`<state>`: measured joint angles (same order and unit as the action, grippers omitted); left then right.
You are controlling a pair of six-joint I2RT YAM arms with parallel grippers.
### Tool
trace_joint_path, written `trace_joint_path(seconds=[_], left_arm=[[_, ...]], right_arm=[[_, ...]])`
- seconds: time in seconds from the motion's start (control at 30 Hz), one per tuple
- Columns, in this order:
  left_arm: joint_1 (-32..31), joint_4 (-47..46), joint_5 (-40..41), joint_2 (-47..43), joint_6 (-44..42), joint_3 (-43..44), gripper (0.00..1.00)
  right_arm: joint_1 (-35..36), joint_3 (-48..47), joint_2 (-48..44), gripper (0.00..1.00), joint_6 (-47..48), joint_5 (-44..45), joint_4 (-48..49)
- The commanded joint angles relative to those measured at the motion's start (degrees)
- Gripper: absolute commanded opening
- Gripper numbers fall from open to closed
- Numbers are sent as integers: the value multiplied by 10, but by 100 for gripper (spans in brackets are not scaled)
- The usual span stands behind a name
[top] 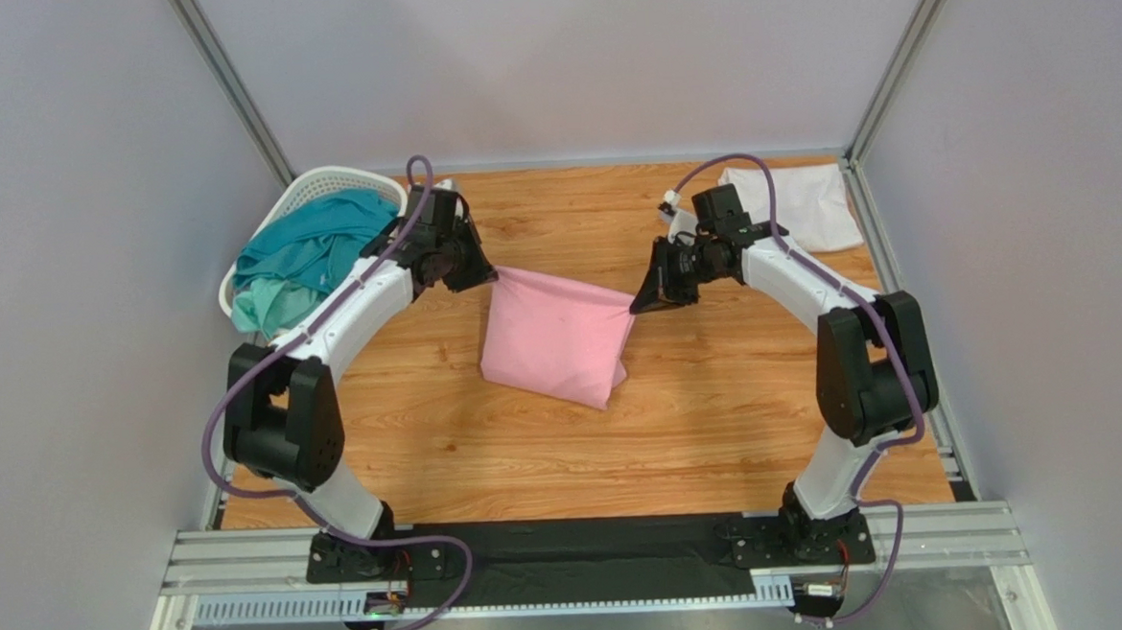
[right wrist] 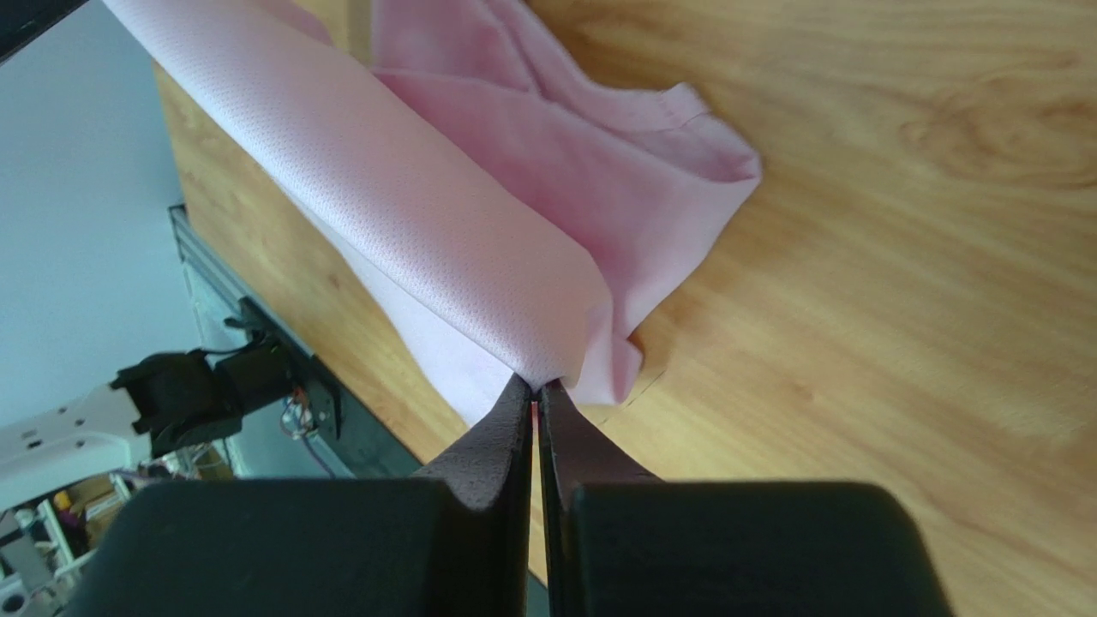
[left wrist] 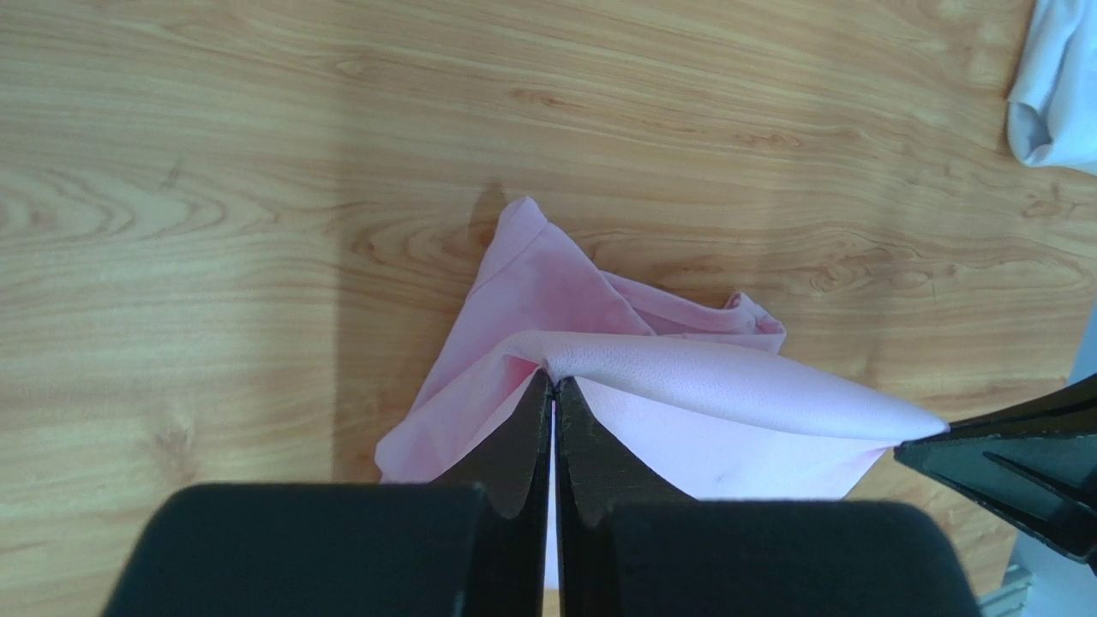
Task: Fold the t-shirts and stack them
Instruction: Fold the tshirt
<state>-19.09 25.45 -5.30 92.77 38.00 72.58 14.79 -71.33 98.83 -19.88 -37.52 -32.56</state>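
Arms (top: 364,290) arch inward; left gripper (top: 484,279) and right gripper (top: 643,307) clamped on pink t-shirt (top: 554,347).

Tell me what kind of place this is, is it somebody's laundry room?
Probably a robot test booth, not a home: plain grey walls box in a wooden table, and robot arms are bolted to a metal rail.

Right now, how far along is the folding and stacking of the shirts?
Looks done: a white cloth shirt lies folded at the far right corner. In hand: left gripper and right gripper, both shut, stretch an edge of the light pink cloth shirt, the rest hanging below. Left: finishing and stacking it, then the teal cloth shirt heaped in the white lattice plastic basket.
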Motion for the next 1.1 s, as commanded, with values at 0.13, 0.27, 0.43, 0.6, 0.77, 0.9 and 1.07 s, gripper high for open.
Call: trace_joint_path(seconds=[0.13,0.27,0.43,0.6,0.77,0.9,1.07], left_arm=[[12,-14,-16,119,-25,88,0],[14,-8,7,167,-22,111,0],[17,21,16,209,-26,150,17],[19,33,0,182,-21,153,79],[19,37,24,98,-18,108,100],[19,49,55,35,-27,75,100],[19,75,89,-46,-17,25,100]], right_arm=[[-10,-88,103,1,21,72,15],[-11,-126,164,6,23,89,15],[-11,-180,201,25,29,83,2],[-11,-180,161,55,34,9,-3],[2,-123,71,100,25,52,-8],[30,-69,18,100,10,134,-7],[88,-53,18,100,-4,191,-5]])
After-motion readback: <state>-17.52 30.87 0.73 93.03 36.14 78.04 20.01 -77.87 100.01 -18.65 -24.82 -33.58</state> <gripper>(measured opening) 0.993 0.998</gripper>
